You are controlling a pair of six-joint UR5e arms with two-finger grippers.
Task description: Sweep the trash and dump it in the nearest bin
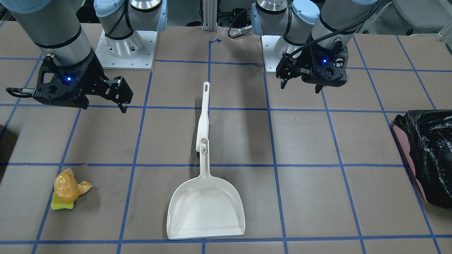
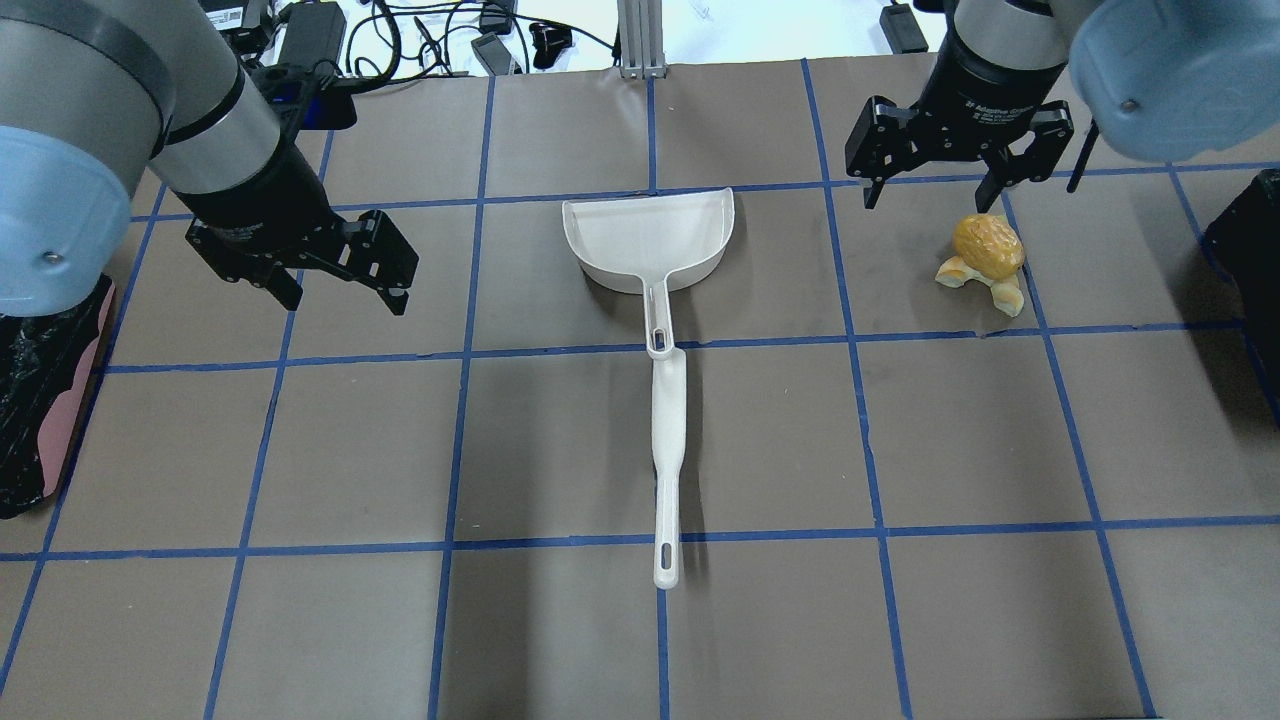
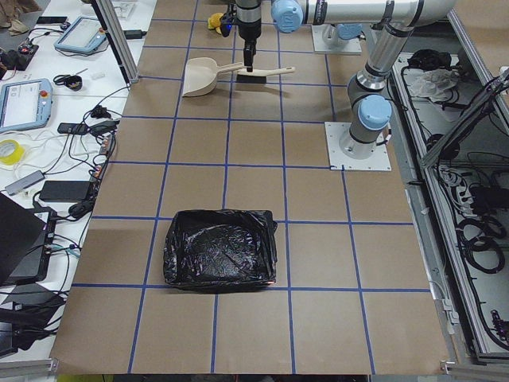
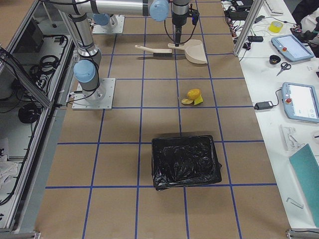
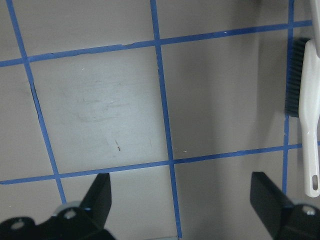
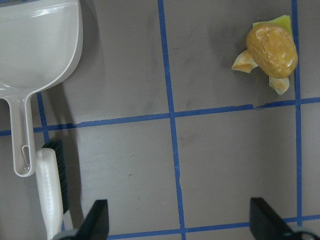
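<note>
A white dustpan (image 1: 206, 208) lies mid-table, its handle end resting on the head of a white brush (image 1: 203, 116) with black bristles. The trash (image 1: 66, 187) is an orange-yellow crumpled lump with peel bits and a green scrap. It lies on the robot's right side (image 2: 987, 248). My right gripper (image 1: 69, 98) hovers open and empty above the table, robot-side of the trash (image 6: 271, 44). My left gripper (image 1: 300, 87) hovers open and empty over bare table. In the left wrist view the brush (image 5: 305, 100) shows at the right edge.
A bin lined with a black bag (image 1: 427, 155) stands at the table's end on the robot's left (image 2: 40, 400). A second black-bagged bin (image 4: 185, 162) stands at the right end, beyond the trash. Blue tape lines grid the brown tabletop.
</note>
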